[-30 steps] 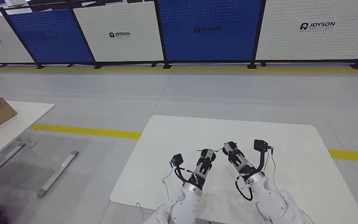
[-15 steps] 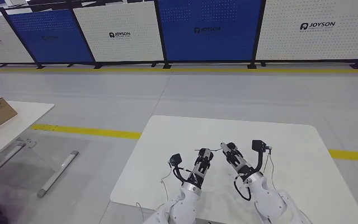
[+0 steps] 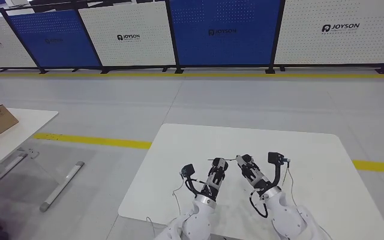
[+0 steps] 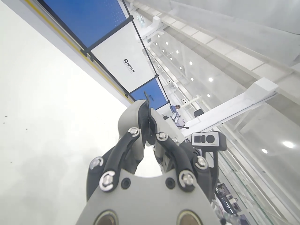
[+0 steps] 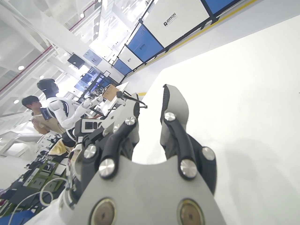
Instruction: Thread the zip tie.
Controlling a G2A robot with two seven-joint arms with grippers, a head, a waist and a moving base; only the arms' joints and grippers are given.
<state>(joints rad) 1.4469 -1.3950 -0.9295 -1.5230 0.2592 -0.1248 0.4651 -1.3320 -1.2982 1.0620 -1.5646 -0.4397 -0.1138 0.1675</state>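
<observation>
Right gripper [image 3: 240,159] edges left; we log it open and empty, left gripper [image 3: 219,162] clamped on the zip tie [image 4: 147,98].

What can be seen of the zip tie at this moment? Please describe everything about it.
The zip tie is a thin, black strip that looks like flexible plastic. It is clamped edge-on between the two dark pads of the shut left end effector, and a short, narrow end sticks out past the fingertips. In the top view a fine black length of it runs sideways from that end effector, above the white table. It is not yet formed into a loop, as far as the views show.
</observation>
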